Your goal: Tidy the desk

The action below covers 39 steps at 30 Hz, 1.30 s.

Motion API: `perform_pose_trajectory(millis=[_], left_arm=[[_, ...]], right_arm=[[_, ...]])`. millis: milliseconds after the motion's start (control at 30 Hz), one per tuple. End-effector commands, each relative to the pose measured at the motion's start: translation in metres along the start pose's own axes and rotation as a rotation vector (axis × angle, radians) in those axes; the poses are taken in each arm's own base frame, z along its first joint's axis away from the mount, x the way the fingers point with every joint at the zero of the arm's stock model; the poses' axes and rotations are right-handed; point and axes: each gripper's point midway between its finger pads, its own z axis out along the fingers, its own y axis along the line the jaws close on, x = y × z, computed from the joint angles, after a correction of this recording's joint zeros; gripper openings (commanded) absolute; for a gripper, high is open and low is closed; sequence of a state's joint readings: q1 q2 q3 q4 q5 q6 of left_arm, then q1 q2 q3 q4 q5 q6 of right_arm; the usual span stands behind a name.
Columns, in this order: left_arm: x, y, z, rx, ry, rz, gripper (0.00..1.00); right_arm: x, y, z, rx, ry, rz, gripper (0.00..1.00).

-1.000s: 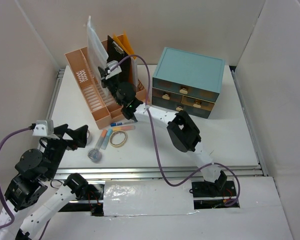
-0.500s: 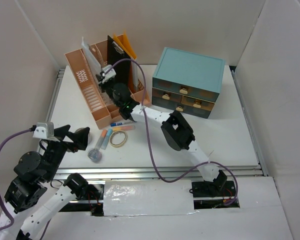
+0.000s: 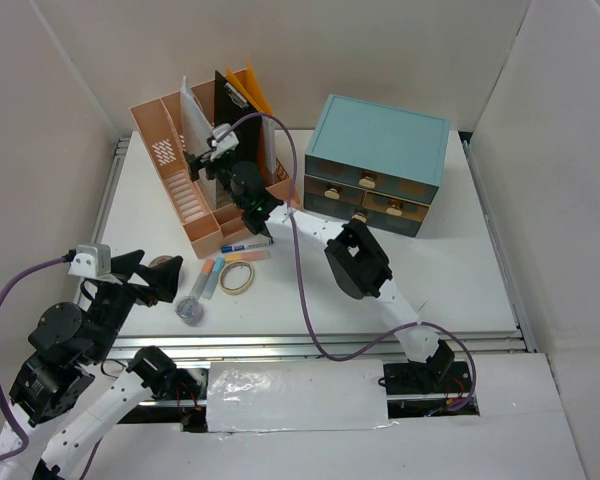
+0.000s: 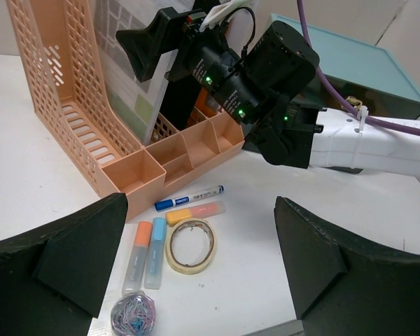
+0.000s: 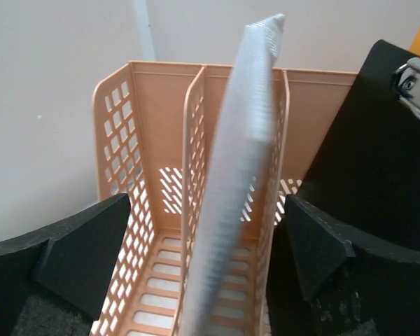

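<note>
Spreads across the whole view as the desk (image 3: pixel 450 270), white, railed, walled in by panels. Carries at the back a teal drawer cabinet (image 3: pixel 380 150) and, left of it, a pink file organizer (image 3: pixel 170 175). Reaches into that organizer with the right gripper (image 5: pixel 207 210), now spread wide where a second ago it was pinched shut on a white mesh folder (image 5: pixel 241 140). Leaves the folder standing upright on its own in a slot, between the fingers and seemingly free of both, with a black clipboard (image 5: pixel 364 154) in the slot beside it. Counts, by the look of it, as one item filed. Calls next for a straight pull back, so the fingers neither drag the folder out nor tip it. Hangs high at the front left with the left gripper (image 4: pixel 199 203), spread wide and holding nothing. Faces loose things not yet put away just ahead of it: a tape roll (image 4: pixel 190 245), three highlighters (image 4: pixel 145 253), a blue marker (image 4: pixel 189 198), a ball of rubber bands (image 4: pixel 134 313).
</note>
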<state>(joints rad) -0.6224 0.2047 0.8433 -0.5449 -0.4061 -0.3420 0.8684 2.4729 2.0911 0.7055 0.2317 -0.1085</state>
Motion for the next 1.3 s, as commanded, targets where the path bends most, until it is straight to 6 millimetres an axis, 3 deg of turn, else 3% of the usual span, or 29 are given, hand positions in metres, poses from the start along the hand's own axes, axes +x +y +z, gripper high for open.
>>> perform_pose_trajectory(millis=[0, 133, 200, 233, 300, 333, 467, 500, 600, 633, 667, 733, 767, 800, 833, 867, 900, 1033, 1067, 1100, 1133, 1167, 1200, 1233, 1267], left_arm=[[-0.014, -0.006, 0.0, 0.034, -0.062, -0.008, 1.0], [-0.013, -0.005, 0.002, 0.026, -0.057, -0.005, 0.99], [-0.012, -0.005, 0.003, 0.022, -0.052, -0.006, 1.0], [-0.011, -0.005, 0.003, 0.019, -0.048, -0.005, 1.0], [-0.011, -0.005, 0.004, 0.017, -0.046, -0.005, 1.0], [-0.011, -0.004, 0.004, 0.014, -0.045, -0.005, 0.99], [-0.011, -0.003, 0.004, 0.007, -0.043, -0.005, 1.0], [-0.011, -0.003, 0.004, 0.004, -0.043, -0.006, 1.0], [-0.011, -0.002, 0.004, -0.005, -0.041, -0.006, 0.99], [-0.01, -0.001, 0.005, -0.01, -0.04, -0.007, 0.99], [-0.01, -0.001, 0.006, -0.013, -0.033, -0.007, 1.0], [-0.009, 0.0, 0.008, -0.028, -0.024, -0.011, 1.0], [-0.009, 0.0, 0.011, -0.038, -0.012, -0.013, 1.0], [-0.009, 0.001, 0.013, -0.054, -0.002, -0.015, 1.0], [-0.007, 0.002, 0.015, -0.07, 0.019, -0.028, 0.99], [-0.004, 0.001, 0.017, -0.078, 0.041, -0.03, 1.0], [-0.003, -0.003, 0.023, -0.08, 0.071, -0.036, 0.99], [0.009, -0.021, 0.035, -0.024, 0.147, -0.065, 1.0], [0.018, -0.024, 0.038, -0.009, 0.17, -0.057, 1.0], [0.018, -0.023, 0.038, -0.01, 0.169, -0.057, 1.0], [0.018, -0.021, 0.038, -0.019, 0.169, -0.051, 1.0], [0.019, -0.018, 0.036, -0.03, 0.168, -0.043, 0.99], [0.02, -0.013, 0.035, -0.044, 0.163, -0.03, 0.99], [0.021, -0.01, 0.032, -0.052, 0.156, -0.026, 1.0], [0.021, -0.008, 0.031, -0.057, 0.154, -0.024, 0.99]], right_arm=[[-0.078, -0.013, 0.002, 0.046, -0.132, 0.015, 1.0], [-0.113, -0.02, 0.0, 0.058, -0.15, 0.004, 1.0], [-0.14, -0.02, -0.003, 0.044, -0.156, -0.002, 1.0], [-0.164, -0.023, -0.007, 0.046, -0.181, -0.002, 1.0], [-0.183, -0.025, -0.011, 0.049, -0.179, -0.003, 1.0], [-0.205, -0.03, -0.016, 0.061, -0.2, 0.0, 1.0], [-0.237, -0.041, -0.031, 0.088, -0.182, -0.017, 1.0], [-0.25, -0.049, -0.039, 0.113, -0.186, -0.016, 1.0], [-0.266, -0.064, -0.053, 0.179, -0.149, -0.001, 1.0], [-0.281, -0.079, -0.063, 0.253, -0.144, 0.027, 1.0], [-0.271, -0.087, -0.07, 0.295, -0.063, 0.02, 1.0], [-0.284, -0.113, -0.091, 0.407, -0.014, 0.096, 1.0], [-0.273, -0.119, -0.104, 0.422, 0.05, 0.112, 1.0], [-0.23, -0.122, -0.118, 0.431, 0.142, 0.109, 1.0], [-0.257, -0.132, -0.145, 0.432, 0.095, 0.163, 1.0], [-0.262, -0.137, -0.159, 0.425, 0.049, 0.242, 1.0], [-0.243, -0.146, -0.194, 0.437, 0.083, 0.253, 1.0], [-0.211, -0.18, -0.266, 0.585, 0.158, 0.316, 0.99], [-0.173, -0.185, -0.289, 0.629, 0.232, 0.359, 0.98], [-0.185, -0.187, -0.306, 0.617, 0.189, 0.416, 0.98], [-0.176, -0.189, -0.318, 0.618, 0.18, 0.448, 0.98], [-0.145, -0.192, -0.335, 0.634, 0.188, 0.471, 0.96], [-0.156, -0.201, -0.35, 0.662, 0.107, 0.552, 0.95], [-0.152, -0.207, -0.359, 0.689, 0.07, 0.593, 0.94], [-0.125, -0.213, -0.376, 0.732, 0.085, 0.614, 0.93]])
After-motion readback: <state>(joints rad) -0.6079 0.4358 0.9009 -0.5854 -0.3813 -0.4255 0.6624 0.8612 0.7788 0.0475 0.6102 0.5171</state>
